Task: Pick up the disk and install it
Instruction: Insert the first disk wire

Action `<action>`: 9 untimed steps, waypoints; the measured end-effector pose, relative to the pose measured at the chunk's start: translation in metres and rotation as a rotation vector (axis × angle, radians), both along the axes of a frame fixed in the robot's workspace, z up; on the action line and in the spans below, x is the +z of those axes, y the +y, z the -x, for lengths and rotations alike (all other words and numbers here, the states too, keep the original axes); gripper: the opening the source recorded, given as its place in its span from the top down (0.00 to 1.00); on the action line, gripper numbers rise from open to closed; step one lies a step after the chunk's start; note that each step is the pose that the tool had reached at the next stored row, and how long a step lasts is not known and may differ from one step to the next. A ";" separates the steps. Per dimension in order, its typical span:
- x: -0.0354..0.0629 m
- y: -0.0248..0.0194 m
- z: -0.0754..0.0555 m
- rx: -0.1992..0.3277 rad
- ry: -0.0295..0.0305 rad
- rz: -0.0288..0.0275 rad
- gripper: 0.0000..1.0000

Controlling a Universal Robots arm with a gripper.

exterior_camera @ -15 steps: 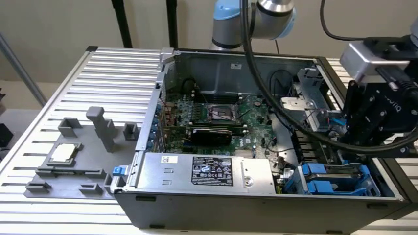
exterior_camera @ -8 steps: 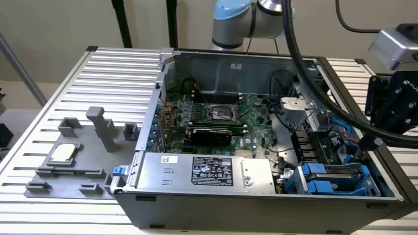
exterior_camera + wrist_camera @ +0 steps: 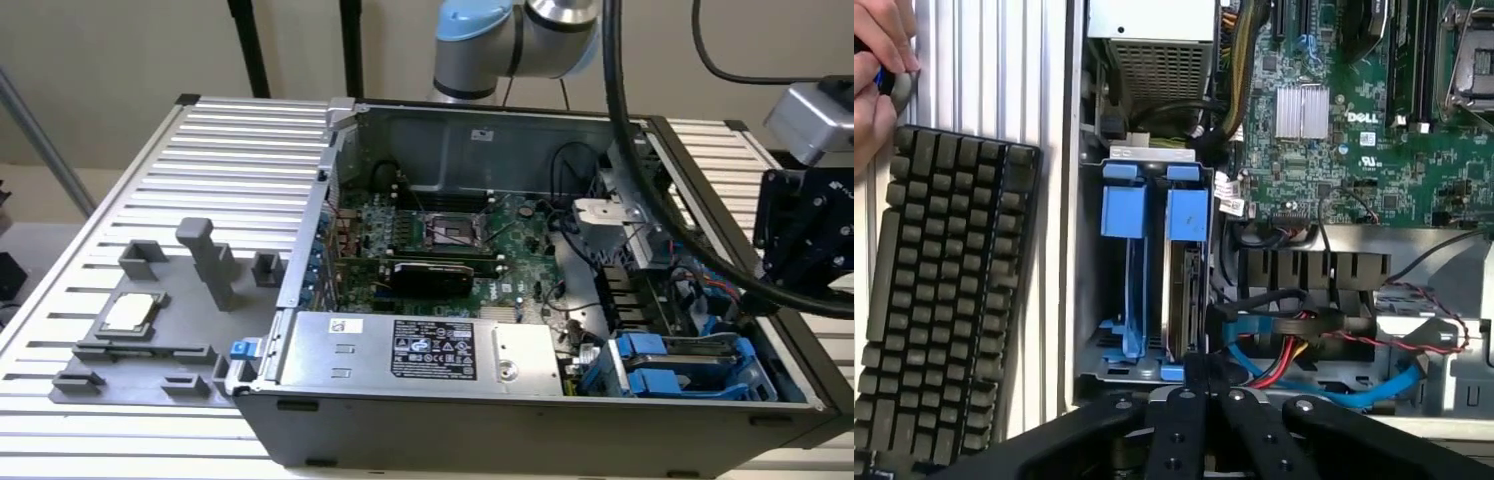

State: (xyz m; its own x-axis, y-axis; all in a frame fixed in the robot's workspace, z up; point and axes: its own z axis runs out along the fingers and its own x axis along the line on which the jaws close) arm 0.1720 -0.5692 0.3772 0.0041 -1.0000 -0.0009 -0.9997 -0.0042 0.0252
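As it stood on edge in the drive cage (image 3: 1086, 300), at the corner of the open computer case (image 3: 534, 430) beside the power supply (image 3: 414, 350), the disk (image 3: 1185, 290) showed a thin silver-grey side under a bright blue carrier tab; it sat in the slot nearer the motherboard (image 3: 1354, 130), with a second blue carrier (image 3: 1124, 210) in the slot toward the case wall; the disk's label face was turned out of sight, and its near end was cut off by the gripper (image 3: 1206, 364); whether the fingertips touched the carrier could not be made out; the two black fingers lay pressed together with no gap, nothing seen between them, just over that near end; in the exterior view the arm (image 3: 534, 30) rose behind the case and bent round to the exterior view's right, above the cage; outside the case lay a keyboard (image 3: 944, 300), a person's hand (image 3: 879, 70) at one end of it.
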 end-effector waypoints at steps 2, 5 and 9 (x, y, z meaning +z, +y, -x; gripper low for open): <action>-0.0035 0.0002 0.000 0.000 0.0000 0.0001 1.00; -0.0089 0.0003 0.000 0.000 0.0000 0.0008 1.00; -0.0163 0.0024 0.000 0.000 0.0000 0.0043 1.00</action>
State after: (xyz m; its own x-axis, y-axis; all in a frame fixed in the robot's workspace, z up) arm 0.1717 -0.5668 0.3610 0.0043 -1.0000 0.0034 -0.9997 -0.0042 0.0252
